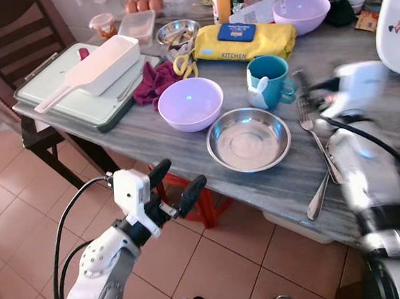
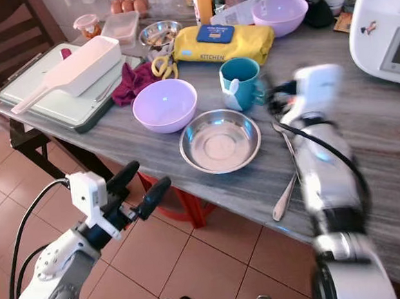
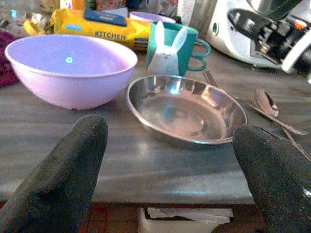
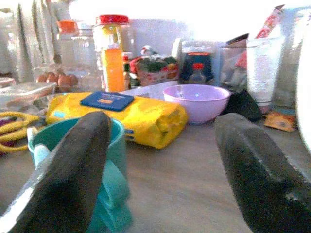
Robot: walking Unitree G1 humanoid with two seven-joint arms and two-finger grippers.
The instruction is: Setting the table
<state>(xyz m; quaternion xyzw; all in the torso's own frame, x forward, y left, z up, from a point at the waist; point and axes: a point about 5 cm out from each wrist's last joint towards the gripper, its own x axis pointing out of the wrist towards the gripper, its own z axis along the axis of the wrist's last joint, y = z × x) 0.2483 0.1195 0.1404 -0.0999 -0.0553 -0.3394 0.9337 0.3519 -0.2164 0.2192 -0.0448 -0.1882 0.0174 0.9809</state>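
Note:
A shallow steel plate (image 1: 248, 139) lies near the front edge of the grey table (image 1: 157, 135), with a lilac bowl (image 1: 190, 103) to its left. Behind the plate stands a teal mug (image 1: 269, 80) with a rabbit figure. To the plate's right lie a fork (image 1: 307, 121) and a spoon (image 1: 319, 195). My left gripper (image 1: 174, 185) is open just off the front table edge, facing the plate (image 3: 187, 109) and empty. My right gripper (image 2: 277, 96), blurred, hovers over the table just right of the mug (image 4: 80, 145). It is open with nothing between its fingers.
A second lilac bowl (image 1: 302, 11) and a yellow wipes pack (image 1: 245, 41) sit at the back. On the left are a pale tray (image 1: 58, 105) carrying a white scoop (image 1: 90, 71), a maroon cloth (image 1: 154, 80) and a dark chair (image 1: 17, 25). A white appliance (image 2: 385, 34) stands far right.

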